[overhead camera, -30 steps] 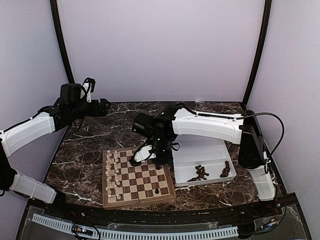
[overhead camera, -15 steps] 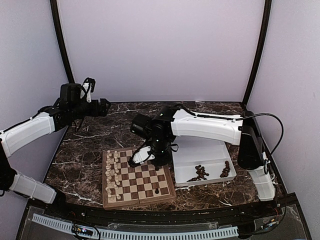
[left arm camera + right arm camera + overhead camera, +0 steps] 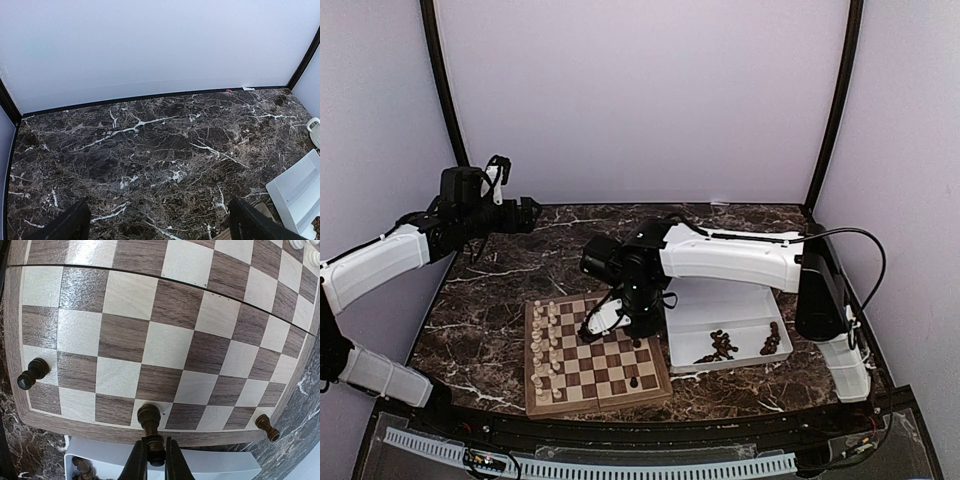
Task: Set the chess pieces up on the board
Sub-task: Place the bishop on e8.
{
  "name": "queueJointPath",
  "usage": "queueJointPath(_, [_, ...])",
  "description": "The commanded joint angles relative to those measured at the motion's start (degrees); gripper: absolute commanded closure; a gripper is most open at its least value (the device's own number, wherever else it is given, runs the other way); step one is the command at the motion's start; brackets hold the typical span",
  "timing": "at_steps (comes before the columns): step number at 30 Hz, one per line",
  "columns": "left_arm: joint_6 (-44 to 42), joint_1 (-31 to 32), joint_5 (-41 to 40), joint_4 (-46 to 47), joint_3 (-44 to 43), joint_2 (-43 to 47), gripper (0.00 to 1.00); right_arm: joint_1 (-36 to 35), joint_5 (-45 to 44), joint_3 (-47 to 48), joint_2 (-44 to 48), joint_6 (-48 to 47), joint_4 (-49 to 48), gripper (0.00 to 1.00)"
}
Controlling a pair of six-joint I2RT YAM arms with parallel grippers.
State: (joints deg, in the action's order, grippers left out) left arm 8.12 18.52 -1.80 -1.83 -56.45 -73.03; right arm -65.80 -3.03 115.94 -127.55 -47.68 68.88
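Observation:
The board [image 3: 595,360] lies at the table's front centre, with cream chess pieces [image 3: 545,345] in rows along its left side. My right gripper [image 3: 638,328] hangs over the board's right edge row. In the right wrist view it [image 3: 155,441] is shut on the top of a dark brown piece [image 3: 149,416], whose base is at a cream square in the edge row. I cannot tell whether the base touches the square. One more dark piece stands in that row, and another one row further in. My left gripper [image 3: 525,213] is open and empty, high over the back left of the table.
A white tray [image 3: 720,300] sits right of the board, with loose dark pieces [image 3: 718,346] in it. Its rim [image 3: 215,465] lies just to the right of my right fingers. The left wrist view shows dark marble, the tray's corner [image 3: 297,192] and a white rounded object [image 3: 314,127].
My right arm has shifted slightly left and lower over the board's right edge, still holding the dark piece. The left arm has not moved.

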Motion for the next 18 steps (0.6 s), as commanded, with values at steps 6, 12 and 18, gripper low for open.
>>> queueJointPath(6, [-0.1,-0.3,1.1,0.4,0.5,2.1,0.01,-1.0,-1.4,-1.9,0.1,-0.2,0.3,0.94])
queueJointPath(12, [0.1,-0.3,1.3,0.4,0.5,2.2,0.01,-1.2,-3.2,-2.4,0.2,0.0,-0.5,0.9])
queueJointPath(18, [0.1,-0.3,1.5,0.4,0.5,2.1,0.01,-1.3,-3.6,-2.5,0.2,0.2,-0.9,0.82])
